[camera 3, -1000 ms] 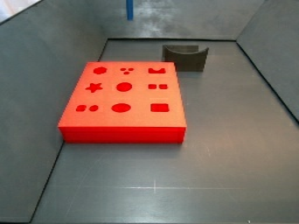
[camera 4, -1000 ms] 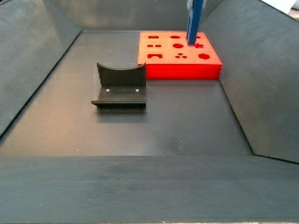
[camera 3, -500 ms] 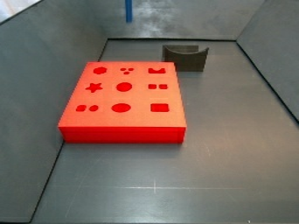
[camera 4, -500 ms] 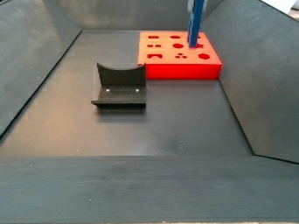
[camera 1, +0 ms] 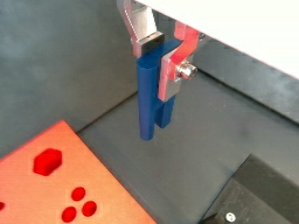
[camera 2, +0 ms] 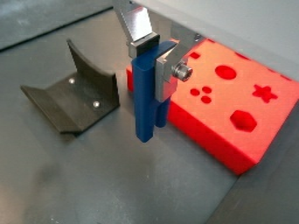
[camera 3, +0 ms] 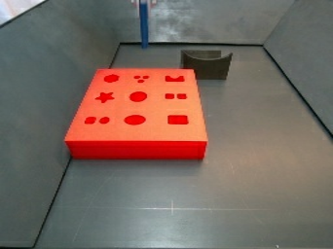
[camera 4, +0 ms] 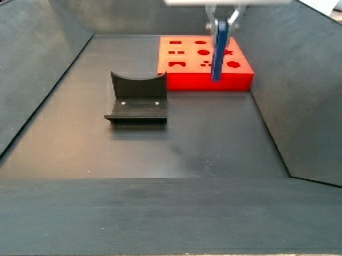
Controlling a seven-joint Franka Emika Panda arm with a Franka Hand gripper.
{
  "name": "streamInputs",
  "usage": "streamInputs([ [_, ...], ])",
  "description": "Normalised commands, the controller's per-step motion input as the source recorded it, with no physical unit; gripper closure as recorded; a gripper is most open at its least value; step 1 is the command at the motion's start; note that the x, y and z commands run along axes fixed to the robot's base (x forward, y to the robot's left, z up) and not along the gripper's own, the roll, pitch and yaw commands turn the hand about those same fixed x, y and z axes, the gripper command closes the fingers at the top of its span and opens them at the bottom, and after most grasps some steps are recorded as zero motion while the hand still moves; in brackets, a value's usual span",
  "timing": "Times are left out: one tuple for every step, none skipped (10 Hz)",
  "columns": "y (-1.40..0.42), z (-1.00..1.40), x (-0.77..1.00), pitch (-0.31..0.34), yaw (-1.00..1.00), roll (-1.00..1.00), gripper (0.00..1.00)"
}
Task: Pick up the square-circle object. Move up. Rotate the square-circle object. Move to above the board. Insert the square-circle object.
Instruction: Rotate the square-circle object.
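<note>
The square-circle object (camera 1: 151, 92) is a long blue peg hanging upright, and my gripper (camera 1: 162, 54) is shut on its upper end in both wrist views. From the side, the gripper (camera 4: 221, 20) shows at the top edge with the peg (camera 4: 218, 52) hanging in front of the red board (camera 4: 201, 66). In a wrist view the peg (camera 2: 145, 101) has its lower end over the grey floor just off the board's (camera 2: 239, 109) corner. In a side view the peg (camera 3: 143, 24) hangs beyond the far edge of the board (camera 3: 136, 131).
The dark fixture (camera 4: 136, 98) stands on the floor apart from the board, and it also shows as a fixture (camera 3: 207, 63) at the back and a fixture (camera 2: 70, 92) beside the peg. Sloped grey walls (camera 3: 53, 49) enclose the floor.
The gripper has come down with the peg. The peg's lower end sits lower in both side views, and the gripper now shows at the top of one.
</note>
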Motion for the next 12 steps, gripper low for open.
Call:
streamInputs([
  [-0.01,-1.0,0.02,-0.044,0.01,0.03,1.0],
  [-0.01,-1.0,0.02,-0.051,0.01,0.0,1.0],
  [-0.02,-1.0,0.03,-0.053,0.02,0.0,1.0],
  [-0.02,-0.99,0.03,-0.057,0.02,-0.02,1.0],
  [-0.02,-0.89,0.03,-0.059,0.02,-0.03,1.0],
  [-0.01,-0.66,0.03,-0.059,0.02,-0.04,1.0],
  [-0.01,-0.58,0.03,-0.058,0.02,-0.05,1.0],
  [-0.01,-0.39,0.03,-0.057,0.02,-0.06,1.0],
  [-0.01,-0.27,0.03,-0.049,0.03,-0.07,1.0],
  [-0.01,-0.27,0.03,-0.049,0.03,-0.07,1.0],
  [-0.02,-0.28,0.01,-0.038,0.02,-0.07,1.0],
  [-0.01,-0.27,0.01,-0.039,0.02,-0.07,1.0],
])
